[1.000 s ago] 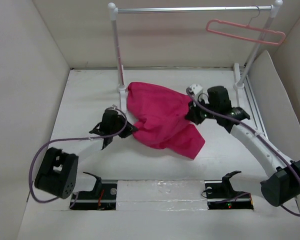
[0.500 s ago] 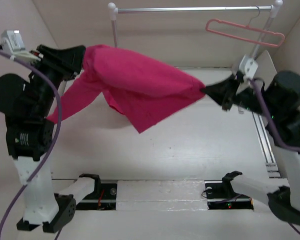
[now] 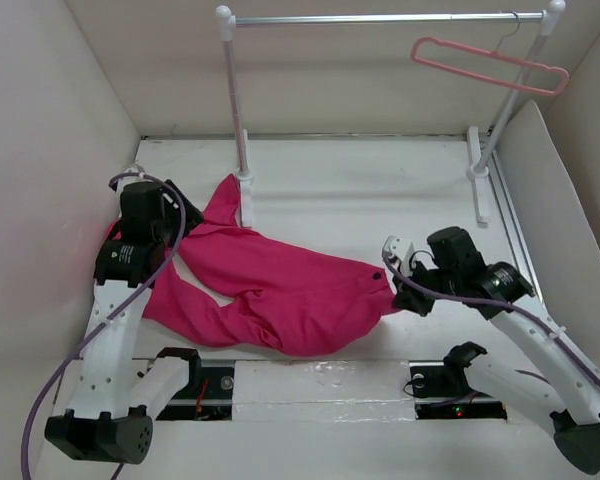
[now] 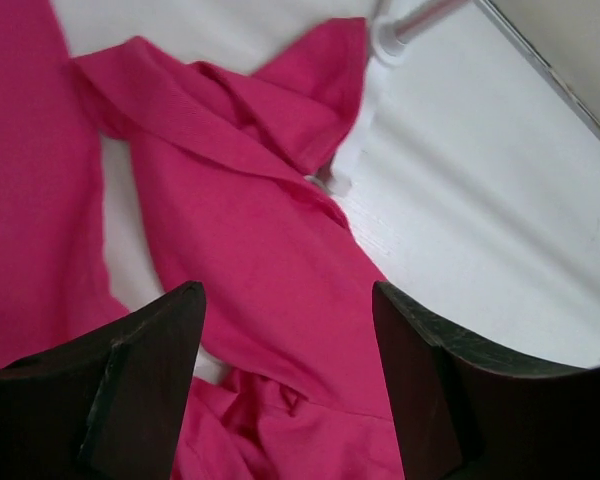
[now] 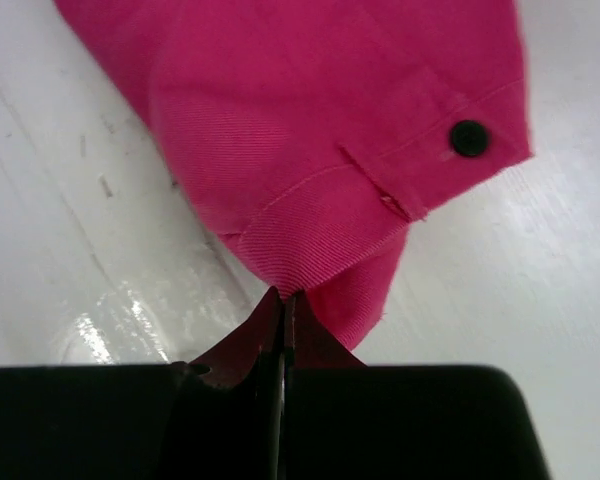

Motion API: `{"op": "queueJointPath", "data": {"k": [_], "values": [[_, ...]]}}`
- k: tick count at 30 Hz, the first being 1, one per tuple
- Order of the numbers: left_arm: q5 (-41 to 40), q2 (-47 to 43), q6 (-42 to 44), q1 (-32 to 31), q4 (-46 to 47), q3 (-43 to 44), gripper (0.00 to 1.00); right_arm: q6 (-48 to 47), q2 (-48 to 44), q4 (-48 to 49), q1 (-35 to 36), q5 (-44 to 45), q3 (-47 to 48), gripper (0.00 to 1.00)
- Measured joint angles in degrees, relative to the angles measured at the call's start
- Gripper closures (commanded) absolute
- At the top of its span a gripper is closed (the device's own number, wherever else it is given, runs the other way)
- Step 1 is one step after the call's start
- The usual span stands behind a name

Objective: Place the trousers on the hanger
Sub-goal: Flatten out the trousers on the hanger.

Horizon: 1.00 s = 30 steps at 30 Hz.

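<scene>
The magenta trousers (image 3: 280,290) lie crumpled on the white table from left to centre-right. My right gripper (image 3: 393,290) is shut on a fold of the waistband (image 5: 310,240), close to the dark button (image 5: 469,137); its closed tips (image 5: 283,296) pinch the cloth well above the table. My left gripper (image 3: 176,200) hovers over the left end of the trousers (image 4: 250,220). That gripper (image 4: 288,292) is open, with both dark fingers (image 4: 150,370) clear of the cloth and nothing between them. The light-pink hanger (image 3: 490,65) hangs by its hook from the rail at the top right.
The white-and-silver clothes rail (image 3: 380,18) spans the back, with its left post (image 3: 237,110) and foot (image 4: 395,35) touching the trousers' far edge. The right post (image 3: 505,105) stands by the right wall. Cardboard walls close three sides. Two black brackets (image 3: 185,365) (image 3: 460,360) sit at the near edge.
Both arms lifted the trousers and stretched them in the air, then lowered them to the table. My left gripper opened and let go; the right one kept its grip.
</scene>
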Motion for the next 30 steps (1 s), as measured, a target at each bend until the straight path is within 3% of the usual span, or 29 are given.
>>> {"op": "queueJointPath", "data": {"k": [3, 5, 7, 12, 13, 14, 16, 19, 22, 23, 24, 25, 28, 30], "values": [[5.29, 2.23, 1.29, 0.00, 4.33, -1.66, 0.38, -0.70, 5.49, -0.98, -0.15, 4.61, 6.34, 1.00], [8.35, 4.42, 2.08, 0.00, 6.58, -2.99, 0.38, -1.53, 12.70, -0.46, -2.01, 6.38, 15.76, 1.00], [10.95, 7.41, 2.75, -0.09, 7.72, -3.30, 0.38, -2.49, 24.35, 0.04, -4.07, 7.26, 31.15, 1.00], [14.78, 10.08, 3.52, -0.11, 11.63, -6.80, 0.37, -4.81, 54.88, -1.27, -2.73, 14.56, 81.13, 1.00], [14.97, 9.25, 3.52, -0.11, 12.15, -8.55, 0.36, -4.76, 58.03, -1.81, -2.29, 15.74, 88.41, 1.00], [15.15, 8.20, 3.50, -0.11, 12.44, -10.40, 0.36, -4.70, 58.05, -0.70, -1.44, 16.92, 89.72, 1.00], [15.13, 5.95, 3.52, -0.09, 12.98, -14.27, 0.36, -4.13, 50.29, 0.76, 0.87, 21.29, 80.85, 1.00], [15.30, 4.17, 3.85, 0.94, 12.96, -18.64, 0.35, 0.48, 28.20, 2.49, 7.50, 27.91, 52.43, 1.00], [15.08, 4.70, 4.61, 2.21, 12.72, -19.26, 0.35, 8.74, 7.69, 1.95, 11.58, 27.08, 27.80, 0.96], [14.95, 5.01, 4.87, 2.38, 12.76, -19.04, 0.35, 12.44, 1.57, 0.70, 11.96, 26.73, 20.15, 0.84], [14.91, 5.42, 5.18, 2.43, 12.68, -18.47, 0.34, 16.22, -3.13, -0.39, 12.15, 26.23, 13.09, 0.65], [14.97, 6.03, 5.53, 2.43, 12.74, -17.64, 0.34, 19.61, -6.34, -1.90, 12.26, 26.12, 7.21, 0.40], [14.75, 9.07, 6.34, 1.44, 13.00, -14.10, 0.34, 26.32, -9.35, -5.95, 11.96, 26.93, -2.10, 0.20], [14.14, 10.99, 6.60, -0.79, 13.97, -12.59, 0.34, 27.04, -7.41, -6.08, 10.14, 27.69, -1.75, 0.17]]}}
